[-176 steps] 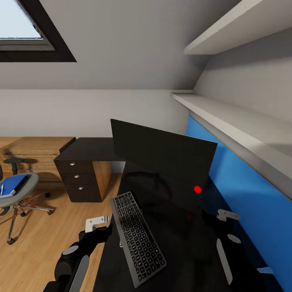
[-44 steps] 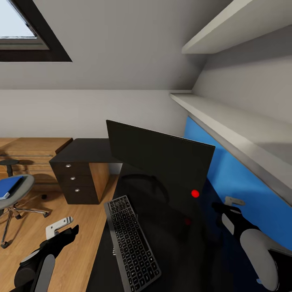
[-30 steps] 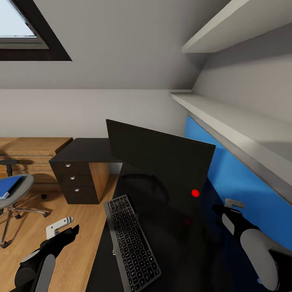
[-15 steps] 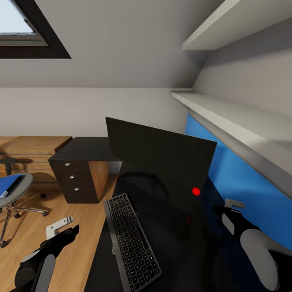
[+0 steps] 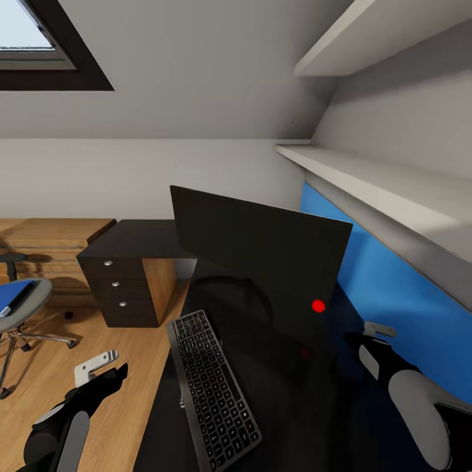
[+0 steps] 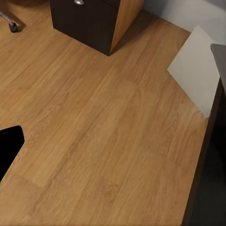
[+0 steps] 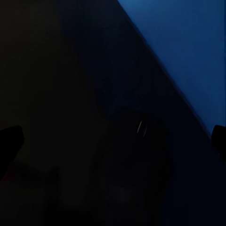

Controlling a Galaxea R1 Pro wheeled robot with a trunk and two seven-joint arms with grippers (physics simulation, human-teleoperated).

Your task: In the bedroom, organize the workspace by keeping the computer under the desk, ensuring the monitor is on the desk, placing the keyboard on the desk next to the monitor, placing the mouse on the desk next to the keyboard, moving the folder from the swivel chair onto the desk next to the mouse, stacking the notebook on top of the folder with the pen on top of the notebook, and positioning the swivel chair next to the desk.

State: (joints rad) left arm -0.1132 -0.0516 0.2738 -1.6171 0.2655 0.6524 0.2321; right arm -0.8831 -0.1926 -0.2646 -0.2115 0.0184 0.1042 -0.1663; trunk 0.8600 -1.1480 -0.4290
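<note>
On the counter (image 5: pixel 275 393) lies your keyboard (image 5: pixel 211 387): light, stiff, slippery, so pinch its long edge; both jaws' spread I cannot tell.

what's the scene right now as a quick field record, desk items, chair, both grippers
monitor: upright on desk
keyboard: on desk, in front of monitor, near the edge
swivel chair: on floor away from desk, blue folder on its seat
left gripper: over wood floor, empty
right gripper: over desk by blue wall, open, empty
</note>
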